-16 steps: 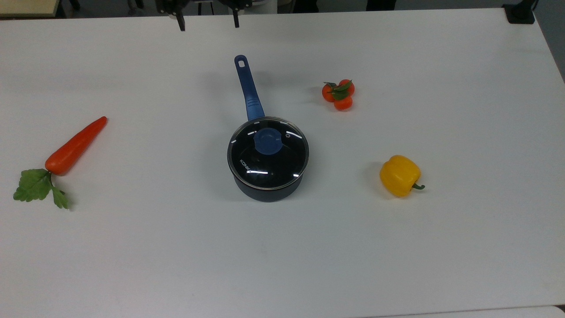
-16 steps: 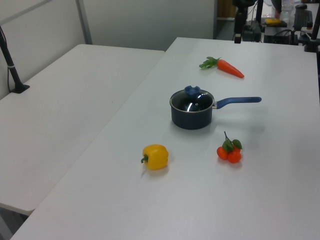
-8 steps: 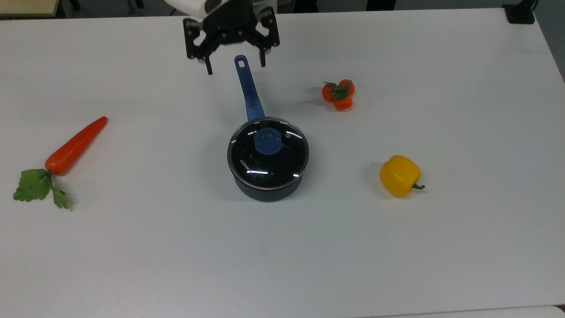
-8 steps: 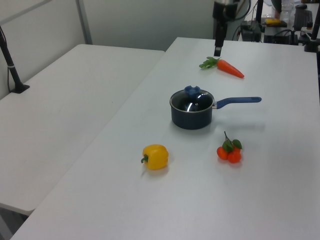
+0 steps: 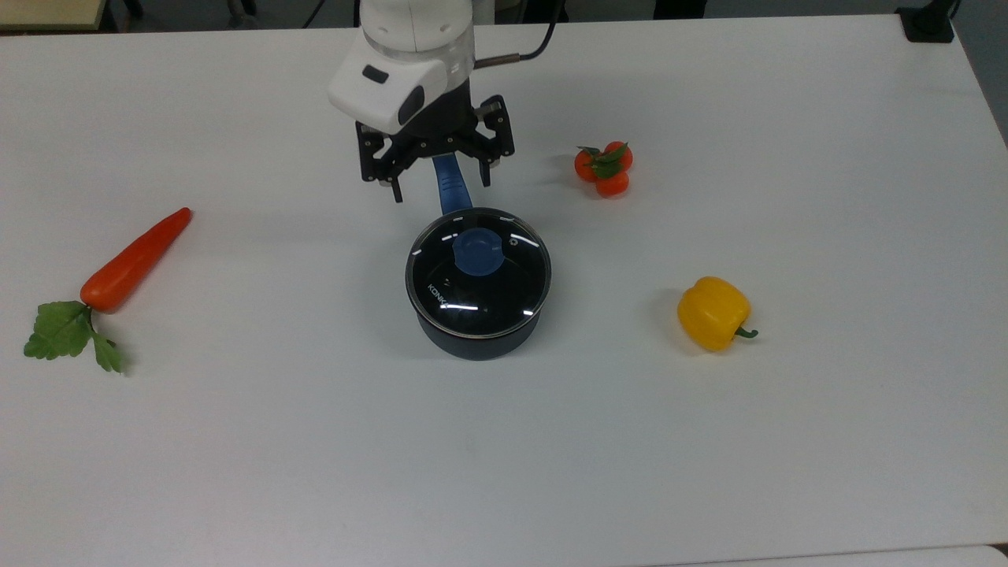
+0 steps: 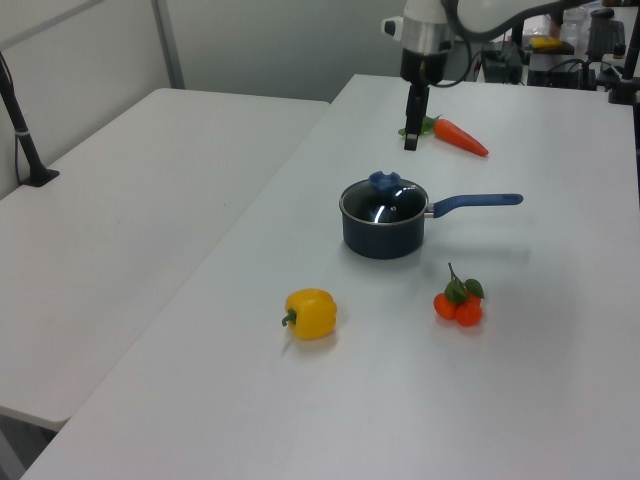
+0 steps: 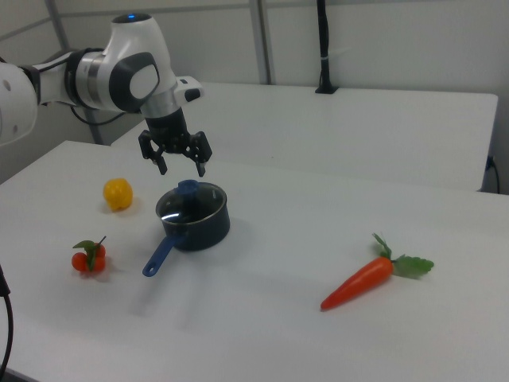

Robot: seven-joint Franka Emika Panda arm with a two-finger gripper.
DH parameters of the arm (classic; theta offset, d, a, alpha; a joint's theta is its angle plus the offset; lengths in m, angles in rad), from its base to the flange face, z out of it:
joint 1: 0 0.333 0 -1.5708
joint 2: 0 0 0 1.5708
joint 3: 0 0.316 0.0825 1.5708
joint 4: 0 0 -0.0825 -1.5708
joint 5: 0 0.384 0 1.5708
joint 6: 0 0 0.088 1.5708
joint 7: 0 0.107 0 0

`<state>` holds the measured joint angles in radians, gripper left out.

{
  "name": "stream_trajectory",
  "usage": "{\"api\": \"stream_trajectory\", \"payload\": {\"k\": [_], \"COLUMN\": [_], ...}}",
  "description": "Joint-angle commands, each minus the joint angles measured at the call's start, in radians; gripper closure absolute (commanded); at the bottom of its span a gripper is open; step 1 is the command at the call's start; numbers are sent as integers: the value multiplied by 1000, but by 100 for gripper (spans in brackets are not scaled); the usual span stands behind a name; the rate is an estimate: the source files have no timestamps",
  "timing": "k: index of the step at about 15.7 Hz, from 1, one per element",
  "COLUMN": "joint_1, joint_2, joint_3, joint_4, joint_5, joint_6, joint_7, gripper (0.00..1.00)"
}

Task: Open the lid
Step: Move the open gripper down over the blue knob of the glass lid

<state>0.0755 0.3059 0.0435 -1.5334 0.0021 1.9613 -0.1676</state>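
Observation:
The round glass lid with its blue knob sits closed on the dark saucepan in the middle of the white table. The pan's blue handle points toward the top view's upper edge. My gripper hangs open in the air, with nothing between its fingers. In the top view it is over the handle's root, just beyond the lid's rim. In the right view the gripper hovers a little above the knob and lid. The left view has the gripper above and behind the lid.
A carrot lies at the top view's left. A tomato cluster and a yellow pepper sit at the top view's right. A second table adjoins on the left view's left.
The arm has swept in from the top view's upper edge toward the saucepan and come lower. The gripper stayed open; lid and pan have not moved.

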Motion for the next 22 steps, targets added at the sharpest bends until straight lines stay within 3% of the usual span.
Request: {"api": "stream_trajectory", "payload": {"k": [1, 15, 19, 22], "joint_1": [12, 46, 49, 49], "joint_2": [44, 110, 110, 110], "joint_3": [-1, 9, 9, 9], "joint_4": [-5, -8, -10, -14], "joint_5": [15, -2, -4, -8], "joint_6": [79, 168, 168, 168], "joint_7": [45, 155, 155, 154], "gripper": [0, 0, 11, 12]}}
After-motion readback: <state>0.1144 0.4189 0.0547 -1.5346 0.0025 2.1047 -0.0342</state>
